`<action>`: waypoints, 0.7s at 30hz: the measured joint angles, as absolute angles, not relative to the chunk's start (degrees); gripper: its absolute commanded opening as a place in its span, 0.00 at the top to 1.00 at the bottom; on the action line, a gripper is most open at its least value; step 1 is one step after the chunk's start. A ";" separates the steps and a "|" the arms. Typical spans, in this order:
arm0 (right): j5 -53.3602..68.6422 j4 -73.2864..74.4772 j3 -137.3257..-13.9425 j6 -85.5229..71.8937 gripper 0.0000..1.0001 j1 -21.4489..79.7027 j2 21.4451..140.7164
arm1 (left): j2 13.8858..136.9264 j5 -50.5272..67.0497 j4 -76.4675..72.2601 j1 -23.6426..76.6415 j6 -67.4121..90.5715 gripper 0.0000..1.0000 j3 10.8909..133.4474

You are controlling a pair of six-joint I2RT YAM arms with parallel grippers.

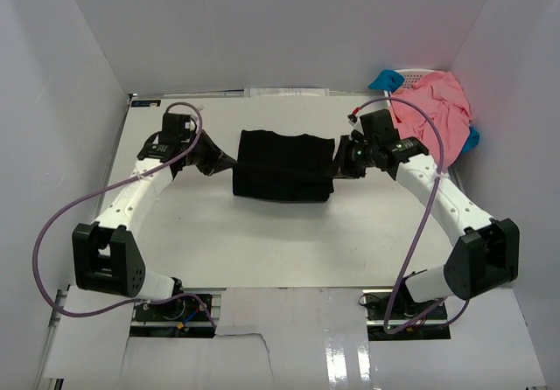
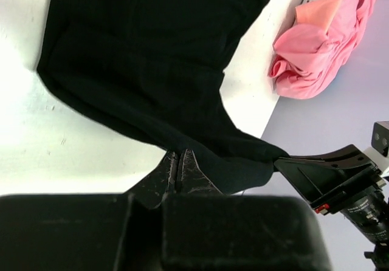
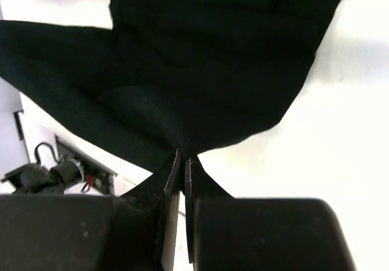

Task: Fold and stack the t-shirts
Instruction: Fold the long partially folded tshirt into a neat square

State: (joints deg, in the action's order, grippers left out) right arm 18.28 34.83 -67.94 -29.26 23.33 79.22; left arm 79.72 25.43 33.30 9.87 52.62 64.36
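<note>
The black t-shirt hangs as a folded rectangle stretched between both grippers over the middle of the table. My left gripper is shut on its left edge; in the left wrist view the fingertips pinch a corner of the black cloth. My right gripper is shut on its right edge, and in the right wrist view the jaws meet on a gathered fold of the black t-shirt. Salmon-pink t-shirts lie crumpled at the back right, also seen from the left wrist.
A white lattice basket stands in the back right corner under the pink heap, with blue pieces at its sides. White walls close in the table on the left, back and right. Purple cables loop off both arms.
</note>
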 measured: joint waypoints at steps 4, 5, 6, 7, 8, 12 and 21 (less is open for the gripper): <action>16.47 35.75 -74.24 -27.38 0.92 22.59 85.95 | 86.30 24.40 31.73 9.87 51.83 1.00 70.39; 16.14 35.77 -75.75 -26.92 0.92 22.33 87.79 | 88.38 24.38 31.18 9.87 51.46 1.00 72.14; 15.79 35.88 -77.43 -26.46 0.92 22.02 89.84 | 90.28 24.38 30.72 9.87 51.29 1.00 73.89; 15.53 36.25 -79.42 -26.15 0.92 21.67 91.94 | 92.18 24.34 30.13 9.87 51.09 1.00 75.53; 15.31 36.21 -81.10 -25.87 0.92 21.37 93.80 | 94.52 24.36 29.50 9.87 50.96 1.00 77.45; 14.94 36.12 -87.74 -24.91 0.92 20.01 101.08 | 102.37 24.34 26.55 9.85 50.83 1.00 82.76; 14.72 35.99 -99.11 -24.18 0.92 17.30 113.36 | 116.01 24.18 24.86 9.85 50.94 1.00 93.86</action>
